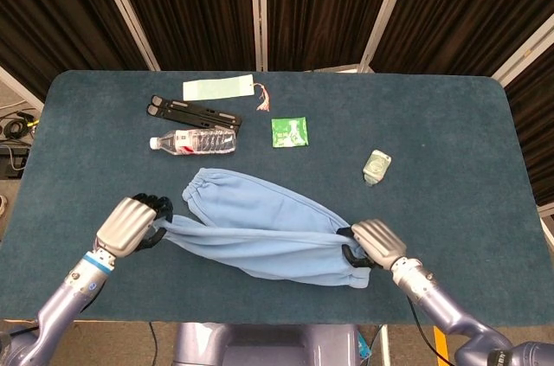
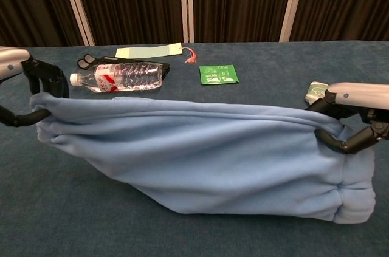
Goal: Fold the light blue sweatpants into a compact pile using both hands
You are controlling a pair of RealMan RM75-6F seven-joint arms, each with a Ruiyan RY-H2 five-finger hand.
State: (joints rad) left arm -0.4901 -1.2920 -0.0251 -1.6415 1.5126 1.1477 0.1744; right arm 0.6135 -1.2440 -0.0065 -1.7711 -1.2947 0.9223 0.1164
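I have the sweatpants (image 1: 260,232) by one leg, lifted off the table (image 1: 450,124) and stretched between my two hands. My left hand (image 1: 132,223) grips the cuff end, fingers curled round the cloth; my right hand (image 1: 372,243) pinches the waistband end, fingers closed over the fabric. In the chest view the held edge runs taut from my left hand (image 2: 24,71) across to my right hand (image 2: 355,111), and the rest hangs below it in a slack curtain whose lower edge touches the table.

In the head view the other leg lies flat on the cloth, its cuff just beside my left hand, so I judge this to be the first fold: one leg carried over the other. The task is early, with no compact pile yet.

Next I need to bring both hands forward together, keeping the edge taut and level, and lay the raised leg down so cuff meets cuff and waistband meets waistband. If one hand leads, the legs will land crossed.

Beyond the sweatpants lie the bottle (image 1: 195,142), a green packet (image 1: 289,132) and a small pouch (image 1: 376,167); they are well apart from the fold line, but I should not overshoot towards the bottle.
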